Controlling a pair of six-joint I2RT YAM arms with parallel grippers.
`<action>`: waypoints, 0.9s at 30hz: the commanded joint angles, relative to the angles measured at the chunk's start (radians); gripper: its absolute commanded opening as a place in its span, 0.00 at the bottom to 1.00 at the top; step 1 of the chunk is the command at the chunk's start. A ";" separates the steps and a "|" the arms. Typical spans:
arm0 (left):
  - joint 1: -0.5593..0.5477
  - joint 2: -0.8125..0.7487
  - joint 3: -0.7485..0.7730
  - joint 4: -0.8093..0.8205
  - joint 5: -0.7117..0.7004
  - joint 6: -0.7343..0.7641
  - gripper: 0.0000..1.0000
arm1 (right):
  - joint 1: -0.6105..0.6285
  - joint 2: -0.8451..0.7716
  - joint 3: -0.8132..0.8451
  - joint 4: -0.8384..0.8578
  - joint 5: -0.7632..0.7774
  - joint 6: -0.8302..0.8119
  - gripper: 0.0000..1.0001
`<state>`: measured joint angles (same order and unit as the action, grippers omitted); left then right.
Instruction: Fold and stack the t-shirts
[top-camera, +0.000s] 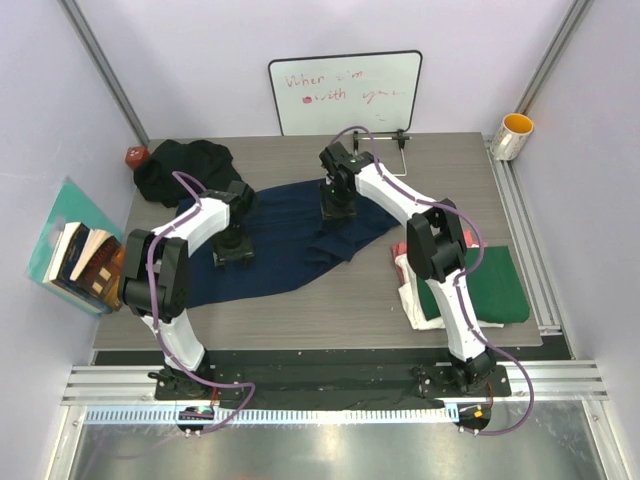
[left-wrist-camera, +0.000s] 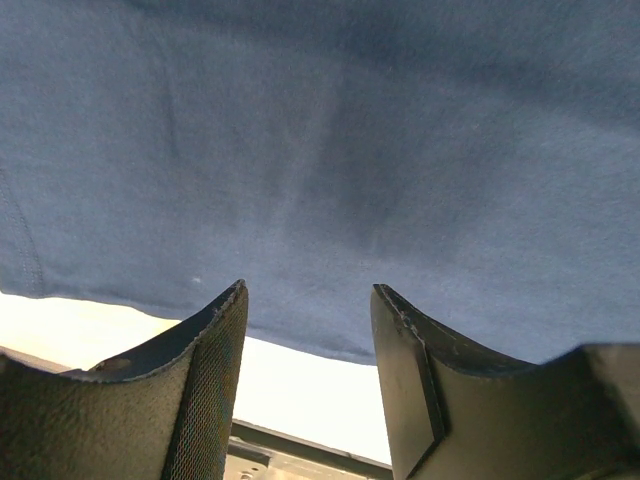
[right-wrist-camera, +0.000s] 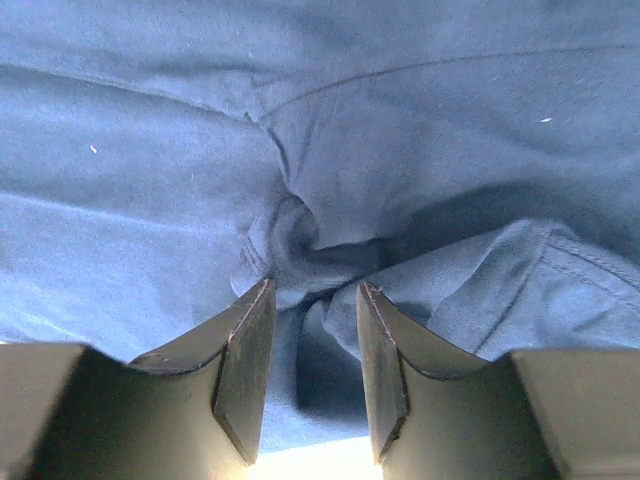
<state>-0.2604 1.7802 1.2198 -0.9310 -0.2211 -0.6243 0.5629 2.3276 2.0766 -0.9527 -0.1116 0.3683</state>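
A navy blue t-shirt (top-camera: 290, 245) lies spread across the middle of the table. My left gripper (top-camera: 232, 250) stands on its left part; in the left wrist view it (left-wrist-camera: 308, 300) is open over the cloth's edge (left-wrist-camera: 330, 180), nothing between the fingers. My right gripper (top-camera: 335, 212) is on the shirt's upper middle. Its jaws (right-wrist-camera: 315, 290) stand apart, with a puckered fold of navy cloth (right-wrist-camera: 300, 240) just beyond the tips. A black t-shirt (top-camera: 185, 165) lies bunched at the back left. At the right a folded dark green t-shirt (top-camera: 490, 285) lies on a cream-white one (top-camera: 412, 300), beside a pink-red one (top-camera: 400, 250).
A whiteboard (top-camera: 345, 92) with red writing leans on the back wall, a small metal stand (top-camera: 400, 150) in front of it. A yellow-lined mug (top-camera: 513, 135) sits off the back right corner. Books (top-camera: 85, 262) stand off the left edge, a small red object (top-camera: 135, 155) behind them.
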 joint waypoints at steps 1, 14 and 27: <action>0.004 -0.030 -0.002 0.021 0.006 -0.006 0.53 | 0.003 -0.150 0.007 0.035 0.068 -0.022 0.43; 0.004 0.010 0.014 0.034 0.034 0.008 0.52 | -0.070 -0.541 -0.448 0.018 0.081 -0.005 0.49; 0.003 0.019 0.038 -0.026 0.014 0.044 0.51 | -0.080 -0.605 -0.977 0.710 -0.241 0.126 0.54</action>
<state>-0.2596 1.8202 1.2228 -0.9257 -0.1829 -0.6102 0.4889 1.7241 1.1084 -0.5240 -0.2512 0.4416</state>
